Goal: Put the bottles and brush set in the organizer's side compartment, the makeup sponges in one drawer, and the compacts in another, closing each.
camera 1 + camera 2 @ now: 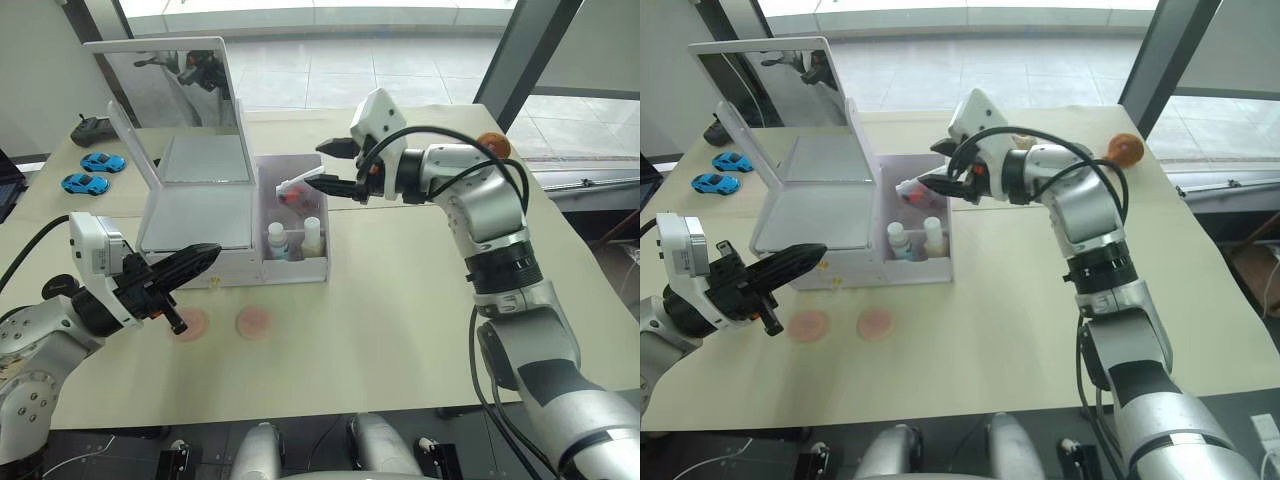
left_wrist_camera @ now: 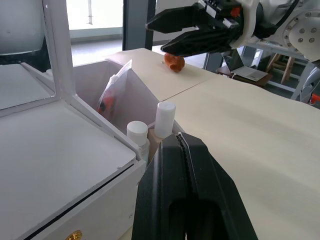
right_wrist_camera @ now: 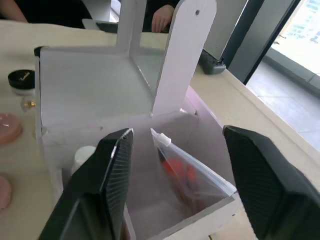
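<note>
**Brush bag in side bin, sponges still out on desk**

Right tool [image 1: 322,165] hangs over the white plastic organizer's [image 1: 200,215] open side compartment [image 1: 292,225], fingers spread apart, holding nothing. The clear zip bag with the red brush set [image 3: 187,177] leans inside at the far end; two white-capped bottles [image 1: 295,240] stand at the near end. Left tool [image 1: 195,262], fingers together and empty, sits near the organizer's front, above two pink round makeup sponges [image 1: 222,324] lying on the beige desk [image 1: 400,300]. A black-lidded compact [image 3: 21,81] rests left of the organizer.

Risk: the bag leans loosely and could flop onto the bottles, or the retreating right tool could snag its top. Left tool could bump the drawer front.
</note>
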